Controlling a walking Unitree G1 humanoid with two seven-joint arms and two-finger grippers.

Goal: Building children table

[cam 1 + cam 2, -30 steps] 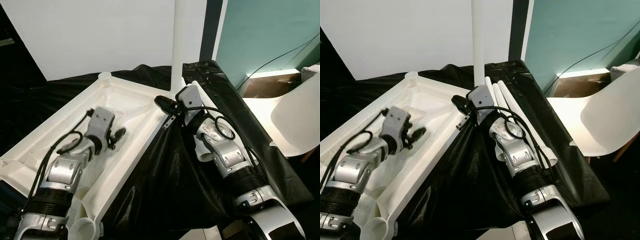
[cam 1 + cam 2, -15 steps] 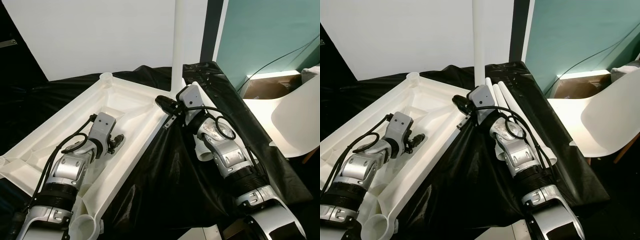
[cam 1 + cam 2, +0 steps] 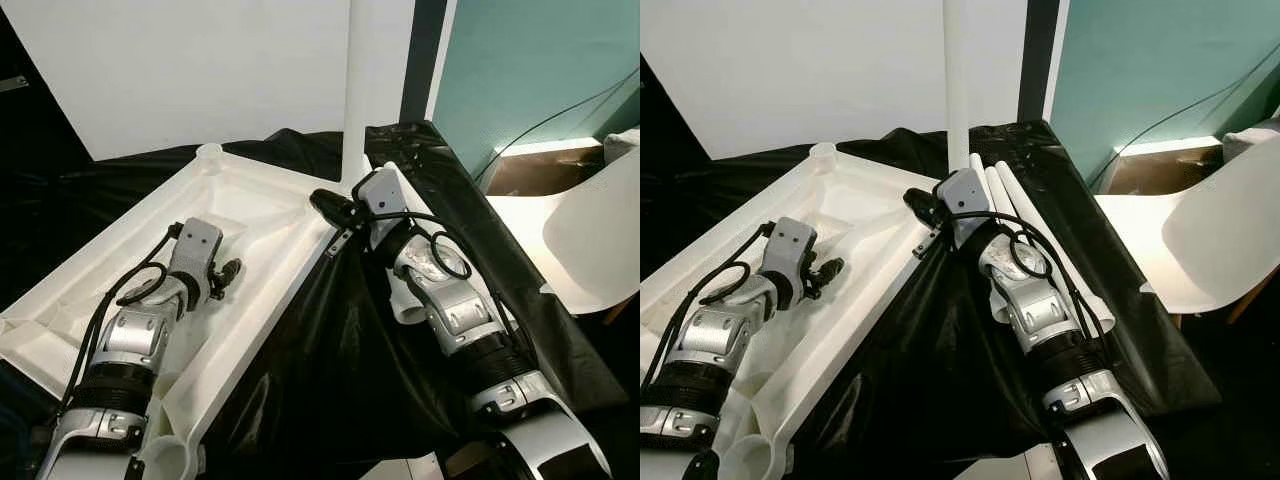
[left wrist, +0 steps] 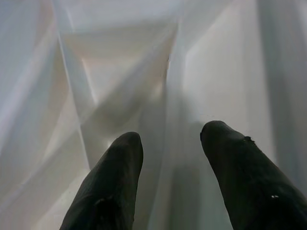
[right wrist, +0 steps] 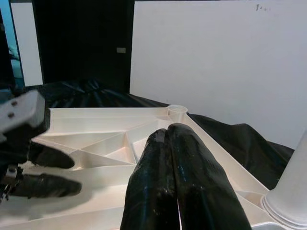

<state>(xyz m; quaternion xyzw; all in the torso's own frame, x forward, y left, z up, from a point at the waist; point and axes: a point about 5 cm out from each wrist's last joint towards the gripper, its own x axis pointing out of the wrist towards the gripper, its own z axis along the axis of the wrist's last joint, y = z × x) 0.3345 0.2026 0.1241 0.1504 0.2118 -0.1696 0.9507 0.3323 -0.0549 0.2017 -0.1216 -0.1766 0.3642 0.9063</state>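
I see the white tabletop (image 3: 262, 190) lying upside down on black sheeting (image 3: 330, 370), ribs up. My left gripper (image 3: 228, 271) sits inside its underside, fingers (image 4: 115, 187) parted with nothing between them, a raised rib running ahead of the tips. My right gripper (image 3: 322, 203) is at the tabletop's right rim, fingers pressed together, holding nothing. Just beyond it one white leg (image 3: 355, 90) stands upright in a corner socket. More loose legs (image 3: 1005, 190) lie on the sheeting under the right forearm.
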